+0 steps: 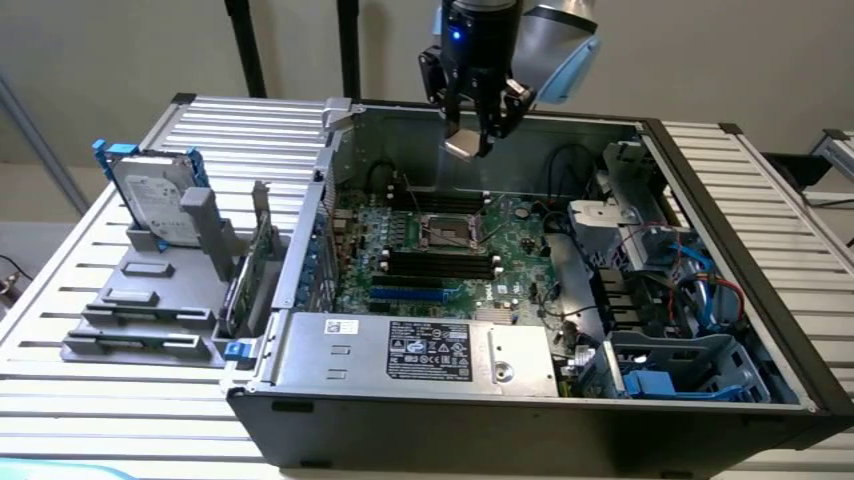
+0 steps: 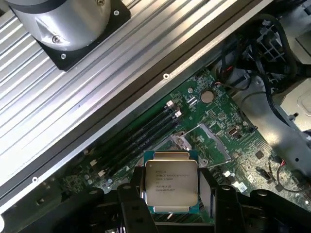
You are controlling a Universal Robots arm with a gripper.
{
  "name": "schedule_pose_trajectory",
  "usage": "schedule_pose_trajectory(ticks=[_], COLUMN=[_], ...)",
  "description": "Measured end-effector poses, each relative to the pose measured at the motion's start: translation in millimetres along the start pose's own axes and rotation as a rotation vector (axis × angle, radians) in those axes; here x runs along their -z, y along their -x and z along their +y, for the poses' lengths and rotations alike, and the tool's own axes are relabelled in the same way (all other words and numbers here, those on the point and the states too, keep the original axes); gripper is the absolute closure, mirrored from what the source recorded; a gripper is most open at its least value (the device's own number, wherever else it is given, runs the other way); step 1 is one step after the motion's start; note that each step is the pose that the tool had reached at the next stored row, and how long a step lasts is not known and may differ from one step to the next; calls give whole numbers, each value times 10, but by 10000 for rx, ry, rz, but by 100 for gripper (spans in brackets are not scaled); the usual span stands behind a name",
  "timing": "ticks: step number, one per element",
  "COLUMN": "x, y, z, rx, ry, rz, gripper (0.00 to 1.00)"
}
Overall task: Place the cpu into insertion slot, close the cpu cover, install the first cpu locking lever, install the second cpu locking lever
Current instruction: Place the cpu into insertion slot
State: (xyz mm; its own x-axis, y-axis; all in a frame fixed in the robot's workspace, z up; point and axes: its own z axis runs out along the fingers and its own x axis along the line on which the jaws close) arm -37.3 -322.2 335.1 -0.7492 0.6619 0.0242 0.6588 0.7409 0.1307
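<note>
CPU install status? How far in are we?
Done: nothing yet; the insertion slot looks empty. In hand: the gripper is closed on the cpu, holding it above the open case, clear of the board. Left: every step, since the chip isn't seated.

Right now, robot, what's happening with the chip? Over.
End effector gripping cpu. Hanging above insertion slot, not seated yet. Nothing seen in between. Over.

Black, blocky pincer (image 1: 477,140) with a small blue light glowing on its housing — the arm (image 1: 545,35) is rounded and silver-grey, one joint capped in pale blue.
</note>
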Motion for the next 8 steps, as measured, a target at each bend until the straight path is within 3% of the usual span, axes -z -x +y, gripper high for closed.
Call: schedule_pose_trajectory(ticks=[8], x=[-22], y=[0], z=[-3], rx=[-1391], ry=[31], rz=[-184], gripper=[46])
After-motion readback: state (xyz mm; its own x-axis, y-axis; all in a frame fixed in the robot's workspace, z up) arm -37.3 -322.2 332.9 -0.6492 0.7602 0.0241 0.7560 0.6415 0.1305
